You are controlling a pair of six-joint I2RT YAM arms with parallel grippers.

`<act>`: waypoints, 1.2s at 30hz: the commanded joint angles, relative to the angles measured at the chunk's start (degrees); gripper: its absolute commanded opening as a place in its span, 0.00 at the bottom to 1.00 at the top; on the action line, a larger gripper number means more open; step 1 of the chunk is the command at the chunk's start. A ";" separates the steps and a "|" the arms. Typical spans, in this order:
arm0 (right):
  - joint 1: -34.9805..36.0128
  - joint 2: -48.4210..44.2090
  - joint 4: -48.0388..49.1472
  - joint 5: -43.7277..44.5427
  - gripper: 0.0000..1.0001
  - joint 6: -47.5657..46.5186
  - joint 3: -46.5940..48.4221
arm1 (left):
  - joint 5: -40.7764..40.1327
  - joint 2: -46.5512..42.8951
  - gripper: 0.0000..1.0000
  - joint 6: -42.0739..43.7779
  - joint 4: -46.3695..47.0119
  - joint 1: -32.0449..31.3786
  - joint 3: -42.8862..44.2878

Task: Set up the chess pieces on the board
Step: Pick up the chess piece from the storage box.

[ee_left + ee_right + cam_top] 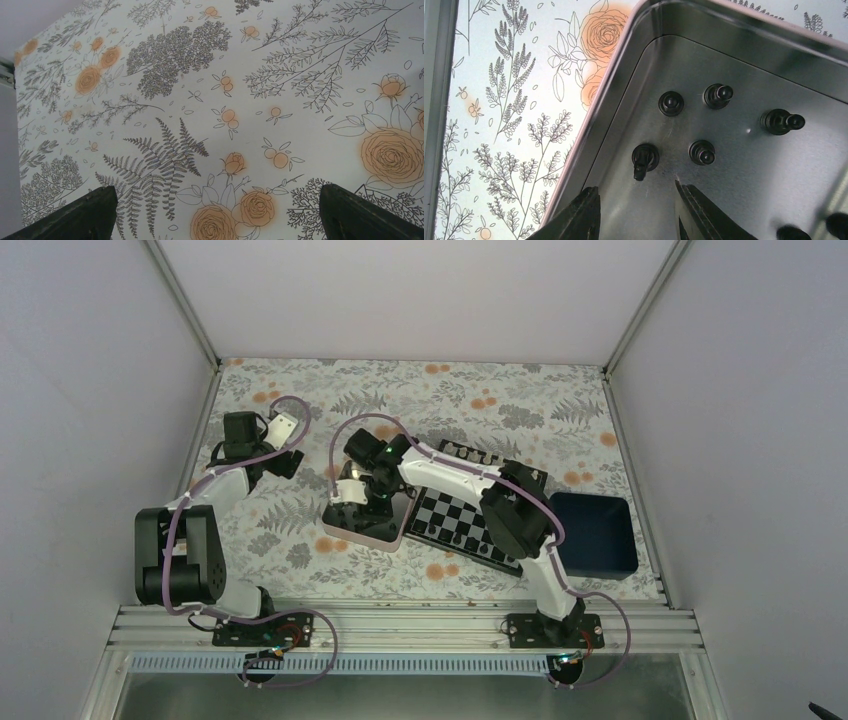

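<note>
Right gripper: half open, empty, over tin.
Pieces: on tin floor, nearest just ahead of fingertips.
Left gripper: wide open, empty.

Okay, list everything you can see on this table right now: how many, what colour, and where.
board: one, black and silver-white checkered, centre right, partly under the right arm.
tin: one, silver metal, just left of the board.
chess pieces in the tin: at least seven, black, on its floor; two cut off at the picture's edge.
chess pieces on the board: several, too small to count.
tray: one, dark blue, right of the board.
tablecloth: one, white with grey ferns and orange roses.
left hand: open, over bare cloth, far left.
right hand: open, empty, over the tin.
</note>
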 commanded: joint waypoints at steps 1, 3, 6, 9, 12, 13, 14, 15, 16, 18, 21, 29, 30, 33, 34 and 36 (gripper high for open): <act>0.76 -0.17 -0.26 -1.56 0.40 -0.69 -0.49 | -0.02 0.84 1.00 0.63 0.69 -0.03 1.09; 0.82 0.28 -0.07 -1.66 0.40 -0.64 -0.48 | 0.07 0.90 1.00 0.72 0.86 -0.03 1.04; 0.79 0.95 0.37 -1.92 0.40 -0.52 -0.48 | 0.08 1.13 1.00 0.69 0.91 -0.03 0.95; 0.87 1.51 0.83 -1.81 0.40 -0.36 -0.38 | 0.27 0.99 1.00 0.75 0.92 -0.03 0.94; 0.89 2.08 1.11 -1.58 0.40 -0.27 -0.31 | 0.48 0.68 1.00 0.73 0.92 -0.07 0.85; 0.87 2.21 1.23 -1.60 0.40 -0.30 -0.27 | 0.46 0.65 1.00 0.75 0.92 -0.05 0.84; 0.88 2.34 1.30 -1.68 0.40 -0.27 -0.23 | 0.53 0.62 1.00 0.68 0.87 -0.03 0.84; 0.89 2.47 1.42 -1.66 0.40 -0.25 -0.16 | 0.54 0.57 1.00 0.73 0.95 -0.03 0.78; 0.87 2.53 1.65 -1.69 0.40 -0.17 -0.14 | 0.60 0.53 1.00 0.72 1.00 -0.03 0.76; 0.89 2.58 2.04 -1.73 0.40 -0.08 -0.14 | 0.61 0.57 1.00 0.71 1.08 -0.03 0.70; 0.87 3.15 2.05 -1.80 0.40 -0.17 0.51 | 0.72 0.66 1.00 0.77 1.24 -0.03 0.59; 1.04 5.00 0.55 -2.47 0.39 -0.68 2.65 | 0.89 1.17 1.00 0.96 1.79 -0.03 0.18; 1.07 5.09 0.64 -2.43 0.39 -0.71 2.60 | 0.90 1.34 1.00 0.92 1.84 -0.04 0.15; 1.04 5.13 0.82 -2.29 0.33 -0.69 2.62 | 0.90 1.35 1.00 0.88 1.93 -0.03 0.14; 1.04 5.03 0.85 -2.25 0.30 -0.69 2.57 | 0.90 1.27 1.00 0.86 1.96 -0.03 0.14; 1.04 4.89 0.82 -2.36 0.23 -0.73 2.61 | 0.90 1.39 1.00 0.91 1.91 -0.03 0.14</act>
